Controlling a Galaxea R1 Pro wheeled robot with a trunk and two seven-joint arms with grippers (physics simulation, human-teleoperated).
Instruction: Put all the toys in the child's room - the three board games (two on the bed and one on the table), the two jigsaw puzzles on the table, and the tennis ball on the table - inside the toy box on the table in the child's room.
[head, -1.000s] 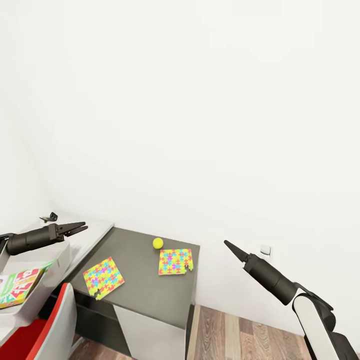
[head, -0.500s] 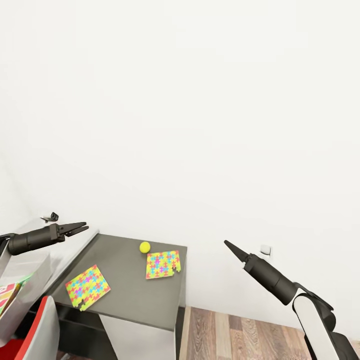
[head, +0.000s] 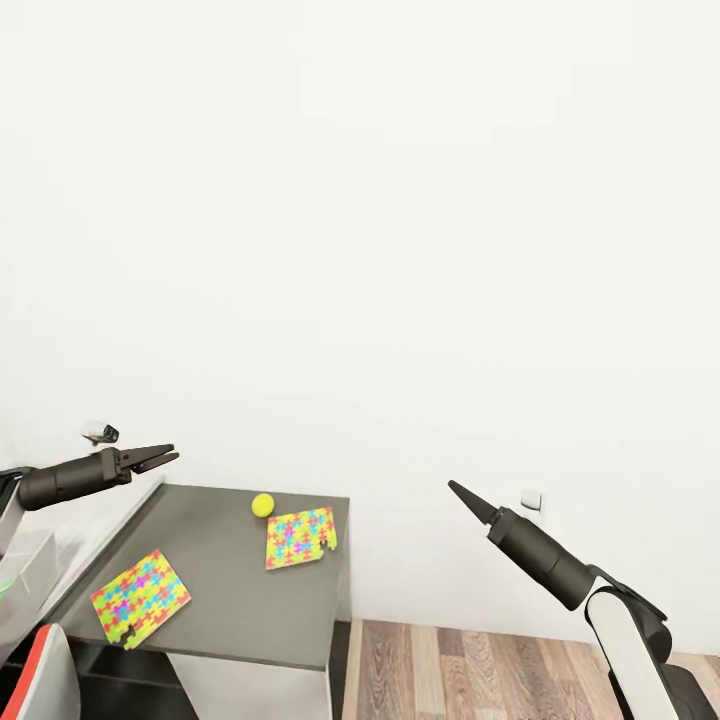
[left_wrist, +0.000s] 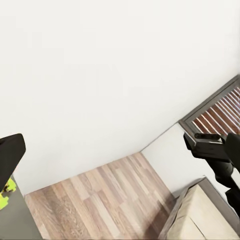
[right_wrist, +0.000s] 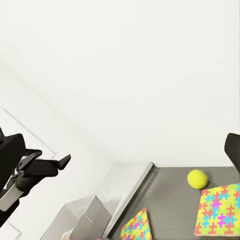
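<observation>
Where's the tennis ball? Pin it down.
In the head view the tennis ball sits near the back edge of the dark table, just beside the rear jigsaw puzzle's corner.

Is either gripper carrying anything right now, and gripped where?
Nothing is held. The left gripper is open and empty; the right gripper is open too, with nothing between its fingers.

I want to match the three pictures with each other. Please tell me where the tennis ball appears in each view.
Head view: the tennis ball lies on the dark grey table, near its far edge, just beside a corner of a jigsaw puzzle.
Right wrist view: the ball lies on the same table, next to that puzzle.
Left wrist view: I cannot find the ball there.
Shared landmark: the puzzle beside the ball.
</observation>
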